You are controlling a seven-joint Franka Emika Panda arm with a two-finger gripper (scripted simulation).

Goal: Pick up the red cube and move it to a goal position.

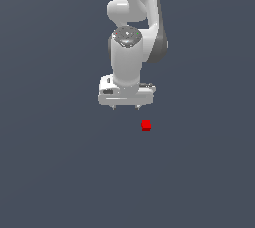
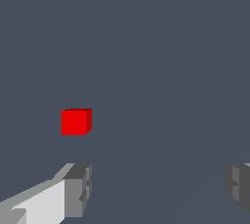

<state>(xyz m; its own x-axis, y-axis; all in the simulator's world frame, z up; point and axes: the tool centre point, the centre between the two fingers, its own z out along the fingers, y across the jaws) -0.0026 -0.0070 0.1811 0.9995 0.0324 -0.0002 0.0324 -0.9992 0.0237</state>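
The red cube (image 1: 146,126) is small and bright red and lies on the flat dark grey floor. My white gripper (image 1: 126,107) hangs above the floor, pointing down, a little to the exterior view's left of the cube and farther back, apart from it. Its two short fingertips (image 1: 139,106) stand wide apart and hold nothing. In the wrist view the cube (image 2: 75,122) sits ahead of one grey finger pad (image 2: 78,190), outside the gap of the gripper (image 2: 157,189).
The plain dark grey floor (image 1: 60,172) fills both views. The white arm (image 1: 132,23) rises behind the gripper to the top of the exterior view.
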